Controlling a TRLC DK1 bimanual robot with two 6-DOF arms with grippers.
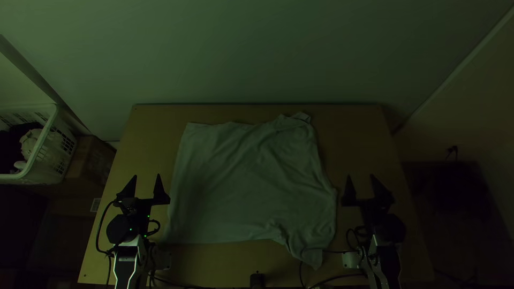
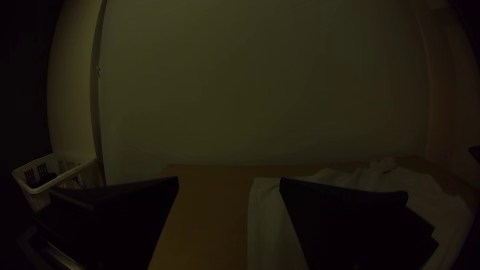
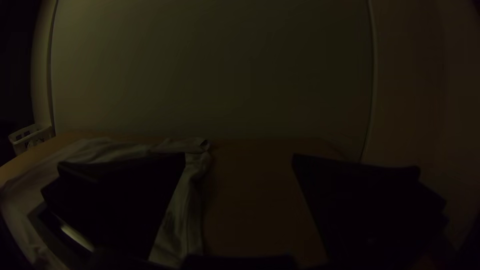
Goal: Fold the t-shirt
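In the top view the pale t-shirt (image 1: 246,182) lies spread over the middle of the table, lightly wrinkled, with one part jutting toward the near edge at the right and a small bunched bit at its far right corner. My left gripper (image 1: 146,179) stands open just left of the shirt, and my right gripper (image 1: 360,179) is open just right of it; neither holds cloth. The left wrist view shows the left gripper (image 2: 229,182) with its fingers wide apart and the shirt (image 2: 265,215) beyond. In the right wrist view the right gripper (image 3: 239,157) also has its fingers apart, near the shirt (image 3: 187,220).
A white basket (image 1: 52,134) with dark and light items stands off the table's left side, beside a brown box (image 1: 91,163). Bare wooden table (image 1: 353,134) borders the shirt. Cables lie along the near edge, around a small black object (image 1: 257,280).
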